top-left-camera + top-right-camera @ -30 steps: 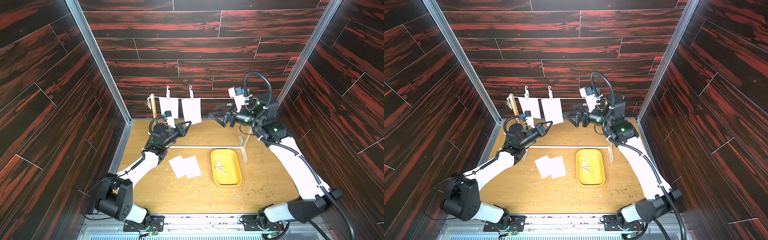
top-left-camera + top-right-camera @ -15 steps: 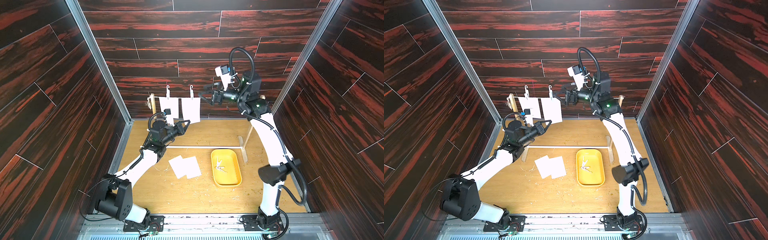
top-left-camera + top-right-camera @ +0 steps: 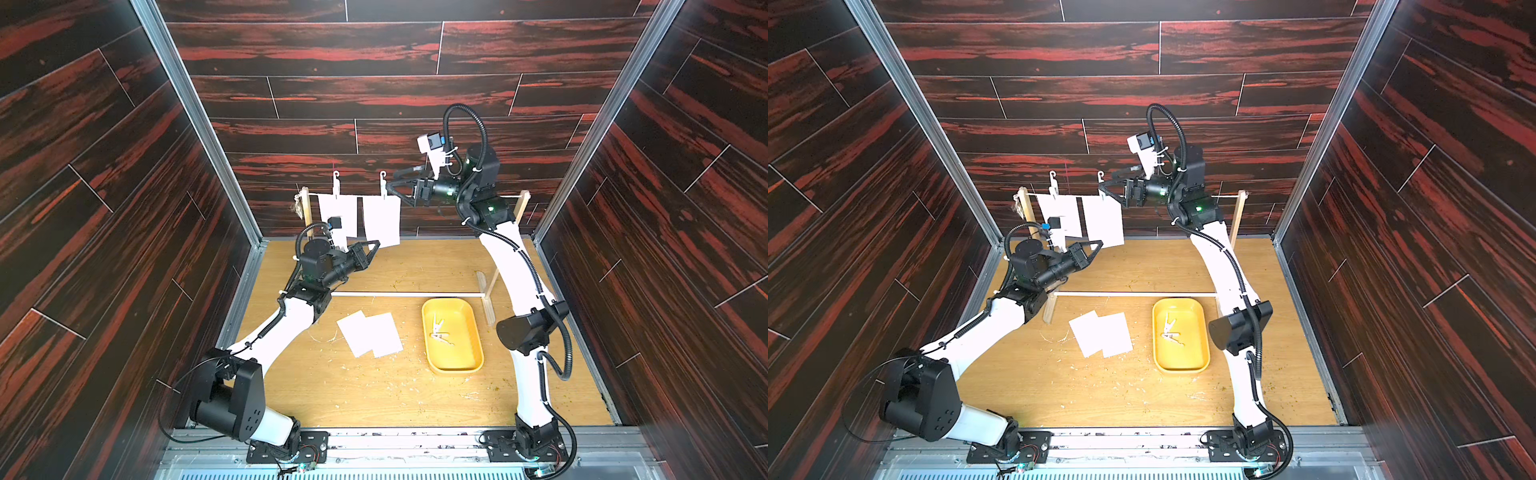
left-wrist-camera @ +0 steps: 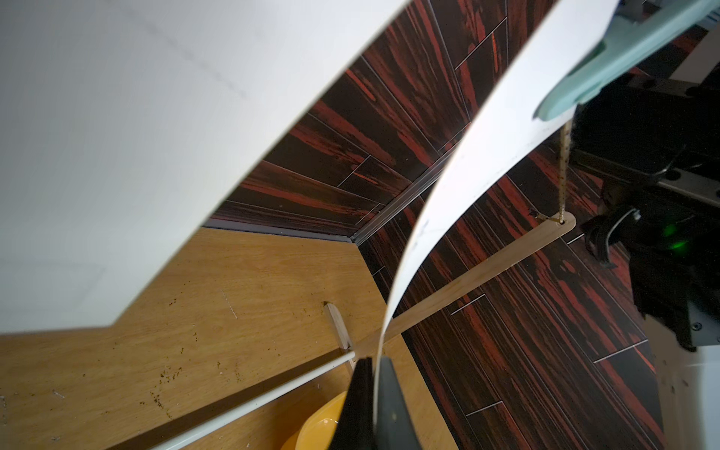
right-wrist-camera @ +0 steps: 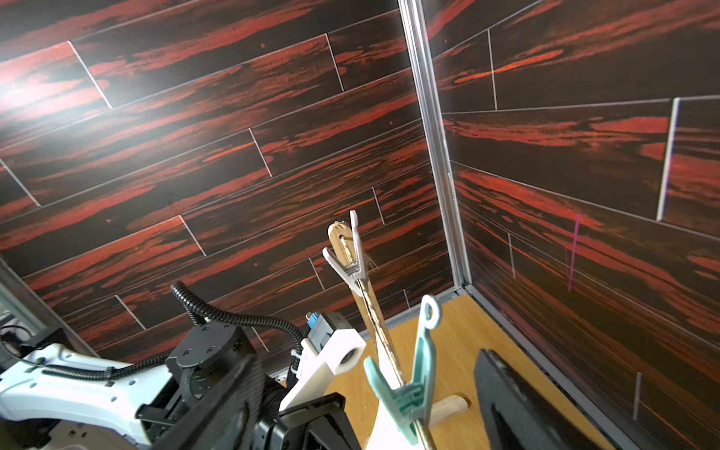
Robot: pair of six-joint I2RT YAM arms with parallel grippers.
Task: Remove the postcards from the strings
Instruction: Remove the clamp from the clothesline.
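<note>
A plain white rectangular paper postcard (image 3: 381, 220) (image 3: 1102, 222) hangs from the thin whitish twine string (image 3: 509, 196), pinned there by a small pale teal plastic clothespin (image 5: 413, 374). The left gripper (image 3: 376, 244) is clamped on this card's lower edge. In the left wrist view the paper runs down between its pressed fingertips (image 4: 387, 393). The right gripper (image 3: 391, 181) is up at the string with its jaws wide. The teal clothespin stands between them with a gap on each side. A second hanging postcard (image 3: 336, 212) is just beside the first, nearer the left light-wood post (image 3: 306, 208), under its own white clothespin (image 3: 336, 183). Two more white postcards (image 3: 370, 334) lie overlapping on the wooden table (image 3: 374, 395), apart from both grippers. They are near a yellow oblong plastic tray (image 3: 455, 368) holding loose clothespins (image 3: 440, 332).
</note>
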